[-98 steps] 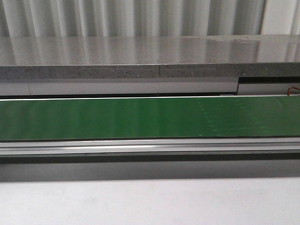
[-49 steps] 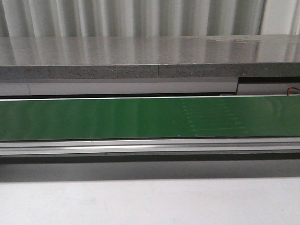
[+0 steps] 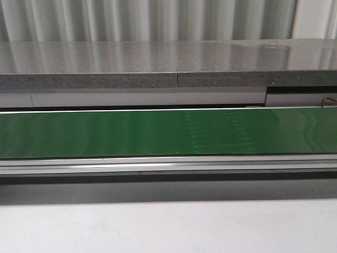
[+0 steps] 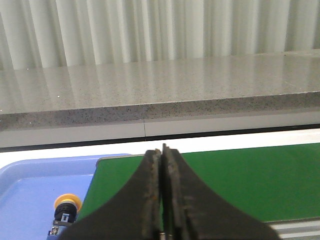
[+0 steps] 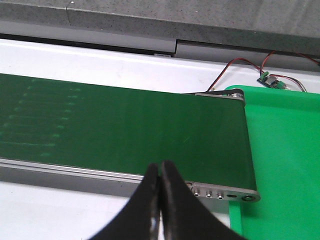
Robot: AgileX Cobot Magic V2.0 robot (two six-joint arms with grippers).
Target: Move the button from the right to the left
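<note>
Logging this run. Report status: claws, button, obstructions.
Left claw shut, empty. Right claw shut, empty. Button in blue tray beside green belt. Nothing blocking.

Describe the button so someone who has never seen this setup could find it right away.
Find the long green belt; at one end sits a blue tray. The button lies in that tray near the belt's edge, the only thing visible there: a round yellow-orange cap on a black collar.

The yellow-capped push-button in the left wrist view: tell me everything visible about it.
The small push-button has a round yellow-orange cap above a black collar; a small part below it is cut off by the picture's edge. It looks like plastic, sits tilted in the light blue tray, beside the end of the green conveyor belt. Nothing grips it; the left gripper is shut, apart from it.
</note>
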